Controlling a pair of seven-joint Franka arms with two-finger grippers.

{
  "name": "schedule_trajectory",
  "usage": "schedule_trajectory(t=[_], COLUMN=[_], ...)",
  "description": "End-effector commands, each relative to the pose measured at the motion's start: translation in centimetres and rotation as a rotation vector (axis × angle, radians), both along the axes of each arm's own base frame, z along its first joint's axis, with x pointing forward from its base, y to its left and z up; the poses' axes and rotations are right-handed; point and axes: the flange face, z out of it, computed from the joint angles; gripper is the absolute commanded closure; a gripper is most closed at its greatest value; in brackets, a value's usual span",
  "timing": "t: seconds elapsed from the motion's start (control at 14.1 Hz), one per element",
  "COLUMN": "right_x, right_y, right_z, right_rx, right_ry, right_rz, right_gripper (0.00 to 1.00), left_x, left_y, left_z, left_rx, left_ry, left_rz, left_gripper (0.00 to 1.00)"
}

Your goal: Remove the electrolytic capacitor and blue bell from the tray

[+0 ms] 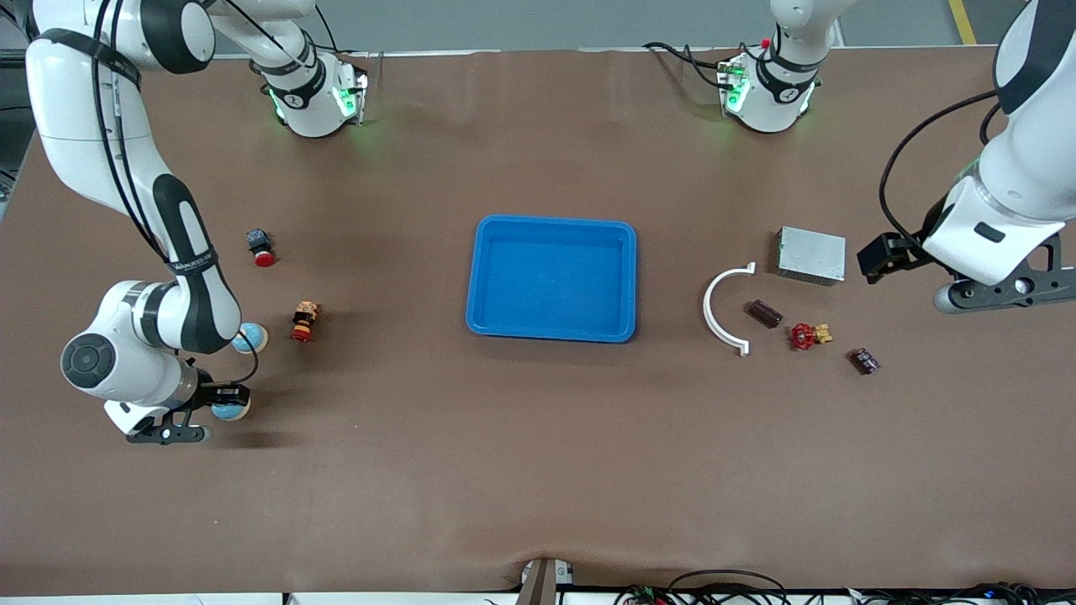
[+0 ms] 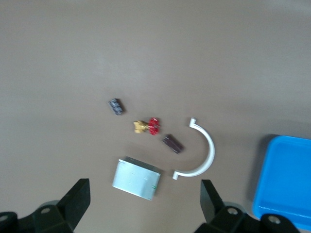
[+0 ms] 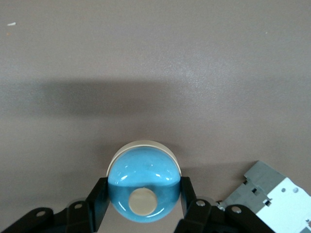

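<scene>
**Bell gripped, capacitor on the table**

The right gripper (image 3: 144,206) pinches the blue bell (image 3: 143,187) (a second one (image 1: 250,338) sits close by). The left gripper (image 2: 145,204), jaws spread, hangs over the metal box (image 2: 136,179). The capacitor (image 1: 766,314) lies beside the white clip (image 1: 725,307).

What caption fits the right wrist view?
Right end effector shut on a blue bell above the brown table.
</scene>
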Motion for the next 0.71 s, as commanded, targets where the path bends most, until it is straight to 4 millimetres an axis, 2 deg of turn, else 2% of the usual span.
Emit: schedule_trajectory(t=[0.0, 0.07, 0.14, 0.28, 0.35, 0.5, 0.64], right_x=[0.5, 0.6, 0.7, 0.8, 0.8, 0.9, 0.8], right_y=[-0.6, -0.7, -1.3, -1.2, -1.2, -1.0, -0.8], right_z=[-0.4, -0.4, -0.3, -0.2, -0.3, -0.1, -0.1], right_rx=[0.006, 0.005, 0.006, 0.007, 0.007, 0.008, 0.011], right_ry=[-0.014, -0.021, -0.040, -0.053, -0.051, -0.055, -0.049], right_rz=[0.009, 0.010, -0.002, -0.001, -0.001, -0.002, -0.002], right_gripper=[1.00, 0.80, 0.01, 0.00, 0.00, 0.00, 0.00], left_x=[-2.0, -2.4, -3.3, -6.8, -7.6, -9.6, -12.0], left_y=[2.3, 3.5, 4.6, 4.5, 4.3, 4.5, 3.9], left_z=[3.3, 4.0, 4.0, 2.4, 2.4, 2.9, 4.1], left_rx=[-0.007, 0.005, 0.007, -0.067, -0.078, -0.077, -0.073], left_ry=[-0.040, -0.043, -0.027, 0.023, 0.025, 0.025, 0.004], left_rz=[-0.057, -0.102, -0.129, -0.122, -0.109, -0.103, -0.114], left_gripper=[0.00, 0.00, 0.00, 0.00, 0.00, 0.00, 0.00])
